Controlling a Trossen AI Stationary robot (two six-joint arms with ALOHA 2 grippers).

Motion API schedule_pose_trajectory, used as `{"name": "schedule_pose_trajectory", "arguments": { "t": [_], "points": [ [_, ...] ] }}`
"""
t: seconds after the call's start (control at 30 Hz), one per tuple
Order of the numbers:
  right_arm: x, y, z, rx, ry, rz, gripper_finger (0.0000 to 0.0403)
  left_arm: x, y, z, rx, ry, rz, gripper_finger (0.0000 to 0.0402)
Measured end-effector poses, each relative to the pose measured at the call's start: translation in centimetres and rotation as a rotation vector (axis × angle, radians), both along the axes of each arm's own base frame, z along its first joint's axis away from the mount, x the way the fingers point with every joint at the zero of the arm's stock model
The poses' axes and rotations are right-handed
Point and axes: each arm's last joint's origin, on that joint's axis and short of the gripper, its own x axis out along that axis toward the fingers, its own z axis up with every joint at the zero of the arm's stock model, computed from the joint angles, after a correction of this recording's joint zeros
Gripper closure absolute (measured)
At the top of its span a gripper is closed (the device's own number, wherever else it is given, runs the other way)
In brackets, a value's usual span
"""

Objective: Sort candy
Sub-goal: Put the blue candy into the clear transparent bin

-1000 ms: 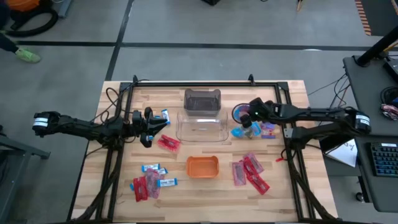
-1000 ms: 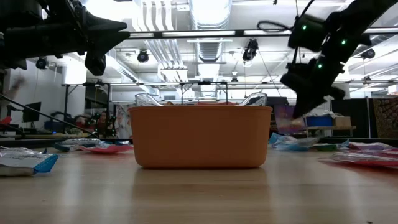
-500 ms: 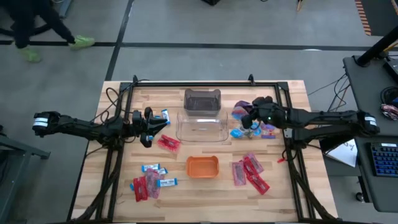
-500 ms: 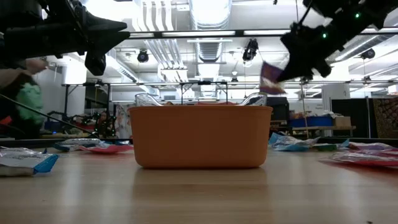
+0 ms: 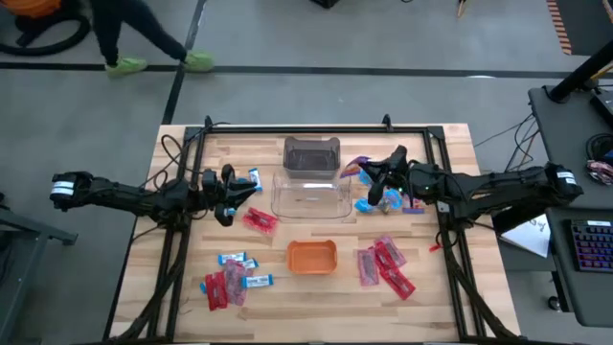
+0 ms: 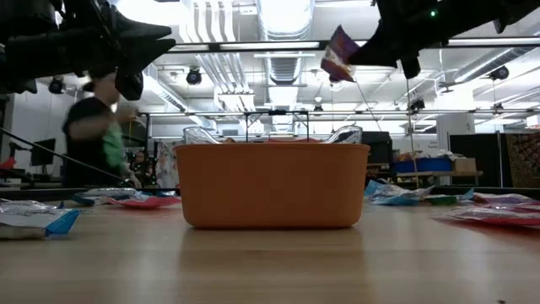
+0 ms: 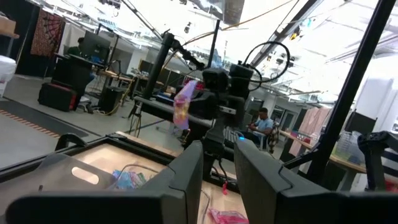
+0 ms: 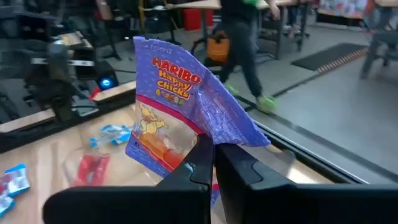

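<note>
Candy lies scattered on the table (image 5: 450,144): red packets (image 5: 385,264) at 5 o'clock, blue-and-white bars (image 5: 239,269) at 7 o'clock. Centre, the orange tray (image 5: 312,256). The right tool (image 5: 367,172) pinches a purple packet (image 8: 180,112) above the clear bin (image 5: 308,195). At 9 o'clock, the left tool (image 5: 228,198) hovers, part open, empty.

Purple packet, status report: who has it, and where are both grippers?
Right gripper shut on purple packet, lifted beside the clear bin. Left gripper waits left of it, nothing seen held. Nothing in the way.
</note>
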Motion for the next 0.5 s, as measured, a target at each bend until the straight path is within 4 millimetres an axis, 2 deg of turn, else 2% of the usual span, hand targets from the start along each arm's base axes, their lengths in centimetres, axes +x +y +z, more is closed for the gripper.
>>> {"name": "schedule_pose_trajectory", "arguments": {
  "t": [0.23, 0.5],
  "points": [
    [2.2, 1.8, -0.6, -0.061, -0.042, 0.095, 0.0394, -0.1, 0.0, 0.2, 0.0, -0.022, 0.001, 0.0324],
    [4.5, 3.5, -2.5, -0.07, -0.052, 0.157, 0.0394, -0.2, 0.0, 0.5, -0.034, -0.064, -0.011, 0.0324]
  ]
}}
